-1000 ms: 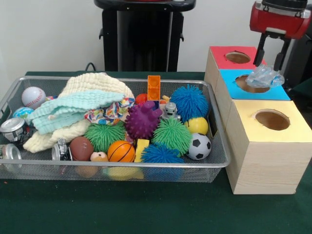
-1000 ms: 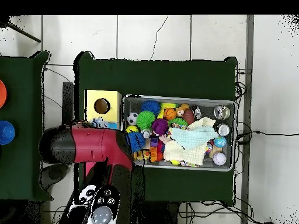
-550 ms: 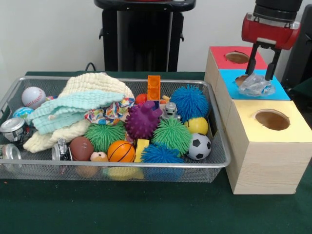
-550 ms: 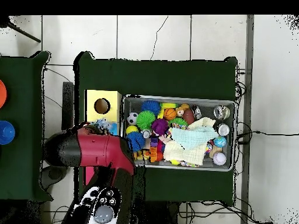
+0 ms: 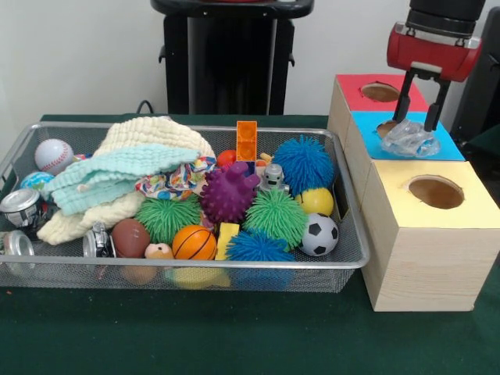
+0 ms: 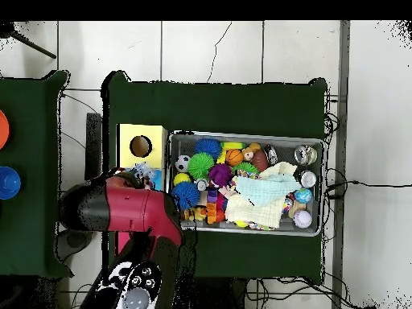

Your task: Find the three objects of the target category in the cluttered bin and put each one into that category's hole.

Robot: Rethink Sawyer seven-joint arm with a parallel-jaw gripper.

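Wire bin [image 5: 344,262] full of balls and cloth sits near the tabletop's middle; behind the yellow box [image 5: 426,234], crumpled clear plastic [image 5: 408,139] rests on the blue box [image 5: 449,147] by its hole, tool [image 5: 418,117] released, fingers straddling it

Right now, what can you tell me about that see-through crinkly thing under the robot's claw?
The crinkly thing looks like clear, crumpled plastic, maybe a squashed bottle or wrapper; I cannot tell which. It is shiny and bunched up, lying on the blue box top, partly over that box's round hole. The claw stands right above it, fingers spread either side of its top, apparently touching it. In the overhead view the arm hides part of it.
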